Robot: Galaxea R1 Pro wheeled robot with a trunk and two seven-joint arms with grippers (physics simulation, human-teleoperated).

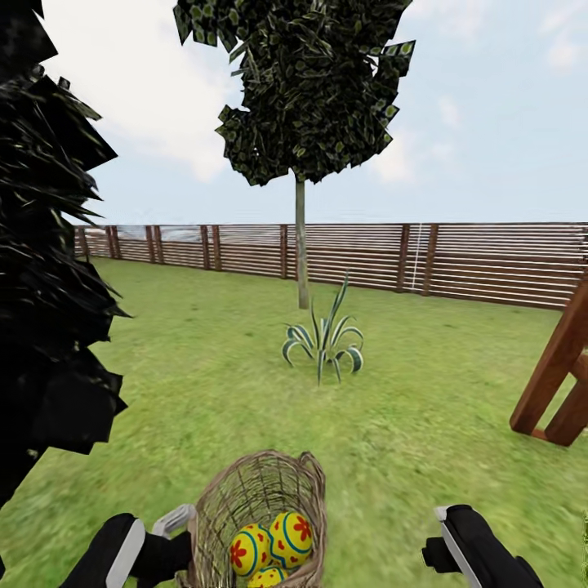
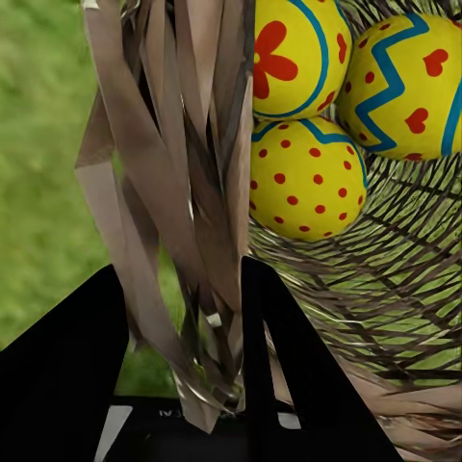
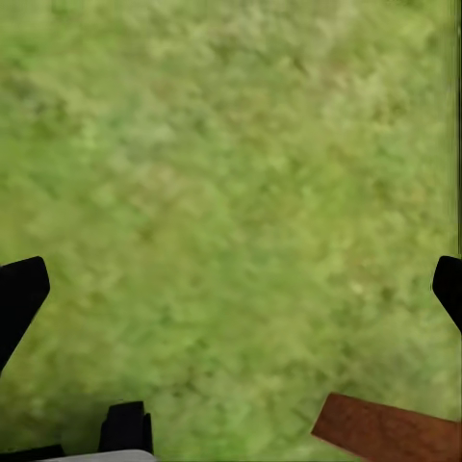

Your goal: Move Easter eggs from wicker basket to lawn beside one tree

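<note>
The brown wicker basket is at the bottom centre of the head view, with three yellow painted Easter eggs inside it. My left gripper is at the basket's left rim. In the left wrist view its two black fingers straddle the wicker wall, shut on it, with the eggs just beyond. My right gripper hangs open over bare lawn, to the right of the basket. A slim-trunked tree stands ahead on the lawn.
A spiky striped plant grows in front of the tree. A black conifer fills the left side. A brown slat fence runs across the back. A wooden swing frame leg stands at the right, and a brown board lies under my right gripper.
</note>
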